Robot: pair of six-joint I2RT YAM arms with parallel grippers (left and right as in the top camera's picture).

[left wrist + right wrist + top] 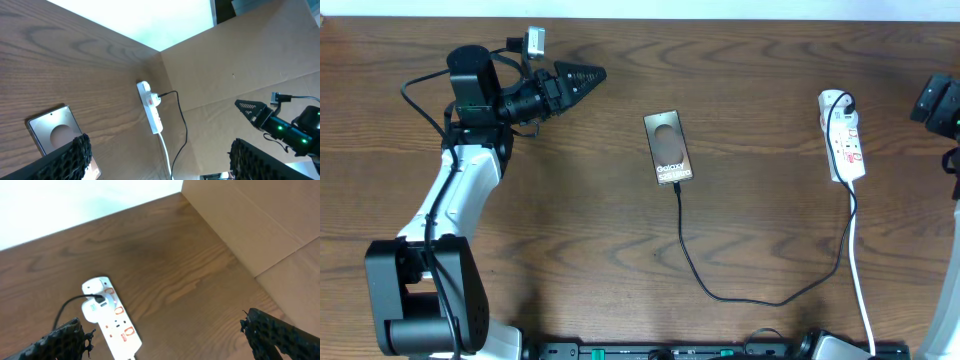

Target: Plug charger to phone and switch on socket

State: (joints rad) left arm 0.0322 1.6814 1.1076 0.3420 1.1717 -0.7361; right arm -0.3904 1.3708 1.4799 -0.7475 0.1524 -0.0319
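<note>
The phone (668, 148) lies flat at the table's middle, "Galaxy" lettering up; it also shows in the left wrist view (52, 132). The charger cable (760, 299) runs from the phone's near edge in a loop to a white plug in the far end of the socket (844, 138). The socket also shows in the left wrist view (150, 107) and below the right gripper (112, 322), with a faint red glow beside the plug. My left gripper (160, 160) is open and empty, raised at the far left (582, 76). My right gripper (170, 340) is open and empty, above and right of the socket.
The socket's white cord (860, 290) runs to the table's front edge. A black rail (720, 351) lies along that edge. The right arm (938, 102) sits at the table's right edge. Brown cardboard (260, 225) lies beyond that edge.
</note>
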